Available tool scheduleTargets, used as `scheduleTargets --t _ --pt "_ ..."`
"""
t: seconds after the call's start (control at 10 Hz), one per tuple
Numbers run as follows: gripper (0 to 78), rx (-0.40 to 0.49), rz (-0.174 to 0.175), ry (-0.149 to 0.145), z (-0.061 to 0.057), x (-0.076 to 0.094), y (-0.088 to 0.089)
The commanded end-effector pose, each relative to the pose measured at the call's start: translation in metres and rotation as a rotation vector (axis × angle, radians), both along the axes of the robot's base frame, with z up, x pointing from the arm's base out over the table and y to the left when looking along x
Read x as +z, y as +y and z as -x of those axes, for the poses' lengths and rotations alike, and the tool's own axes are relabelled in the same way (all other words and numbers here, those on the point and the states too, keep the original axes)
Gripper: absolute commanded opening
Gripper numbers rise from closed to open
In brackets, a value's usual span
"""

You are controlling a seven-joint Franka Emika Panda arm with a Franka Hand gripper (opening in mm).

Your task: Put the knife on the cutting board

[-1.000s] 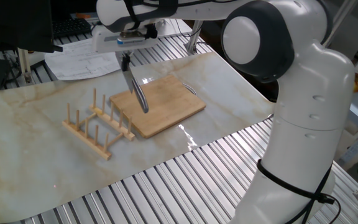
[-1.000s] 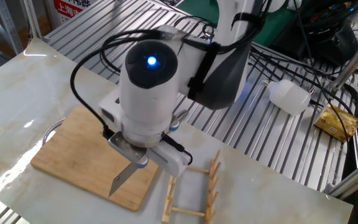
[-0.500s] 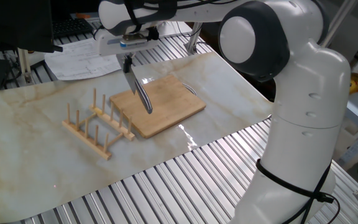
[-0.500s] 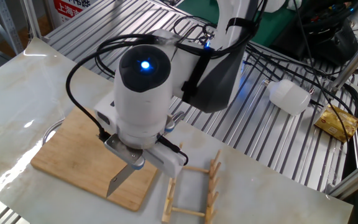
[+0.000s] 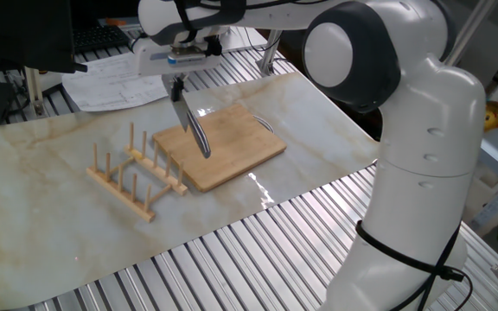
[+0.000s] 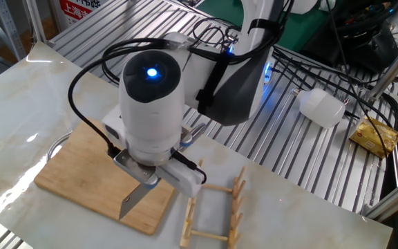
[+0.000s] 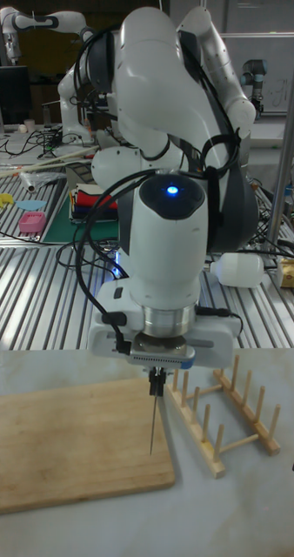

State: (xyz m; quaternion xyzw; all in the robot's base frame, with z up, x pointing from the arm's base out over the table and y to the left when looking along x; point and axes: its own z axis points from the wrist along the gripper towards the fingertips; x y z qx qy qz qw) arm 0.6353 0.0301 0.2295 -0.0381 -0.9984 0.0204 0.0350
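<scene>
robot hand (image 7: pixel 155 372) grasping the knife (image 5: pixel 194 130) above the cutting board (image 5: pixel 223 147)
knife is held roughly level, tip over the board, beside a wooden peg rack (image 5: pixel 137 179).

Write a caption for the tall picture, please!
Robot gripper holds a knife roughly level over the cutting board, beside a wooden rack.

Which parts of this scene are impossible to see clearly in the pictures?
- Gripper fingers: in the other fixed view, the arm's white wrist hides them and their hold on the knife.
- Knife blade: edge-on in the tall fixed view, only a thin line.
- Peg rack: cut off by the bottom edge in the other fixed view.
</scene>
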Motion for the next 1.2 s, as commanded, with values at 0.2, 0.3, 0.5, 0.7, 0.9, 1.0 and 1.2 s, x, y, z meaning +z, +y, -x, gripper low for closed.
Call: scheduleTargets --t 0.2,0.3,0.5,0.7,0.9,1.0,1.2 --pt "1.2 -0.17 0.018 -0.006 -0.001 0.003 0.0" --pt "1.2 -0.185 0.017 -0.008 -0.001 0.003 0.0" --pt "1.2 -0.203 0.017 -0.017 -0.001 0.003 0.0" --pt "1.2 -0.146 0.002 -0.008 0.004 -0.001 -0.016" --pt "1.2 -0.102 -0.008 -0.007 0.006 -0.009 -0.036" --pt "1.2 -0.089 -0.01 -0.007 0.004 -0.013 -0.043" --pt "1.2 -0.077 -0.029 -0.004 0.005 -0.02 -0.055"
